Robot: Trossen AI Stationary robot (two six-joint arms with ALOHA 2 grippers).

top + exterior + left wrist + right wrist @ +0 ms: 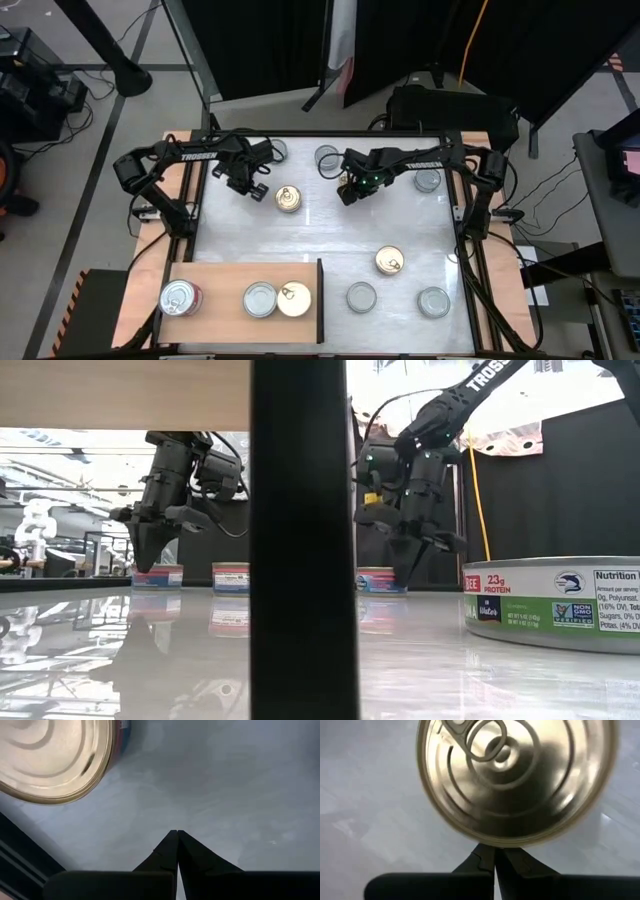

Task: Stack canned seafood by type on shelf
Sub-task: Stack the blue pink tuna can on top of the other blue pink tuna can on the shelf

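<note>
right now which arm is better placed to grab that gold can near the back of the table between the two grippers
Left, probably. The left gripper sits right beside the gold can; the right gripper is farther off. Both are shut and empty, so either must open first. The shelf is also on the left arm's side.

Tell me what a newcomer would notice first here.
Two dark arms reach in from the table's left and right sides, the left end effector and right end effector both shut and empty, flanking a gold-lidded can. At the near left, the wooden shelf holds three cans.
</note>
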